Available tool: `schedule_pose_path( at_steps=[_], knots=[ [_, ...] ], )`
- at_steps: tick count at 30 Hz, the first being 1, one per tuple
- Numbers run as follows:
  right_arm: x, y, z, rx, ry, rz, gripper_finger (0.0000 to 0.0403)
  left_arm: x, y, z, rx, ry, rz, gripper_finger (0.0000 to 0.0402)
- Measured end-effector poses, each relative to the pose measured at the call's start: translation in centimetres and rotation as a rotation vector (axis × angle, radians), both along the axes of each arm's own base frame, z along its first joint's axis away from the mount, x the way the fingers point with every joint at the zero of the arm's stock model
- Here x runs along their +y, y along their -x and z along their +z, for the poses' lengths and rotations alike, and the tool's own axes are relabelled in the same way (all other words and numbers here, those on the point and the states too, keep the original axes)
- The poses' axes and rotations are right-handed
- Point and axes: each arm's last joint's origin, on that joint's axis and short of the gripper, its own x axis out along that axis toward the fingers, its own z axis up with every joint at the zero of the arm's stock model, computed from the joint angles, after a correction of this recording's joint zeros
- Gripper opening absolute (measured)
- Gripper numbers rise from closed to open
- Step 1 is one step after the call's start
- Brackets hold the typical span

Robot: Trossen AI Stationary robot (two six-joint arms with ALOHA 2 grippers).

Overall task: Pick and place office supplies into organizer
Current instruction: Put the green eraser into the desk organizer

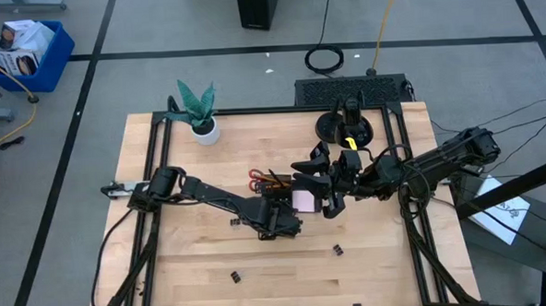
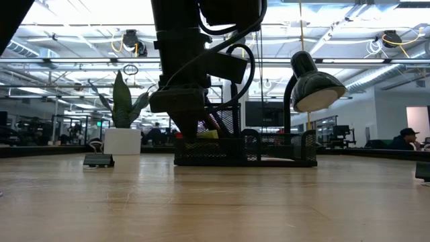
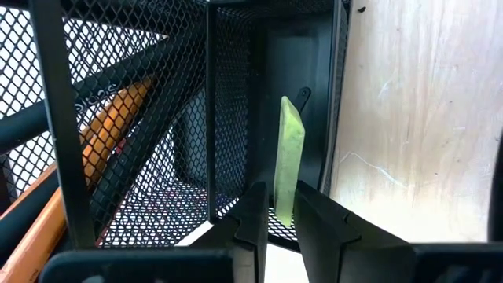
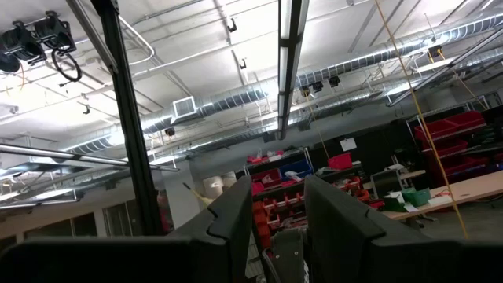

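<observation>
Yellow-green piece (image 3: 288,157) stands upright inside the mesh organizer (image 3: 236,102), left fingers (image 3: 253,224) slightly spread around its base.

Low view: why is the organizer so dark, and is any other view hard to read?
Low view: bright ceiling lights behind leave the organizer and arm as silhouettes. Left wrist view: the yellow-green piece between the left claw fingers is evenly lit. High view: dark arms hide the tray.

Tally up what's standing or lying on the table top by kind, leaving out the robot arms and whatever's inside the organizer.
Binder clips: 3
Potted plant: 1
Desk lamp: 1
Mesh organizer: 1
Total: 6
</observation>
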Motion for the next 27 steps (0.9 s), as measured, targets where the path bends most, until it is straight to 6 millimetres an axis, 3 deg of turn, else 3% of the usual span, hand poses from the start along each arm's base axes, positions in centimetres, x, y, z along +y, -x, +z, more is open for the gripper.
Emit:
schedule_pose_path(
  at_steps=[14,27],
  knots=[
    [0.0,0.0,0.0,0.0,-0.001,0.001,0.011,0.2,-0.9,1.5,-0.041,0.02,0.001,0.0067],
    [0.4,0.1,0.0,-0.001,-0.012,0.022,0.011,0.8,-0.9,1.4,-0.017,0.058,0.005,0.0067]
  ],
)
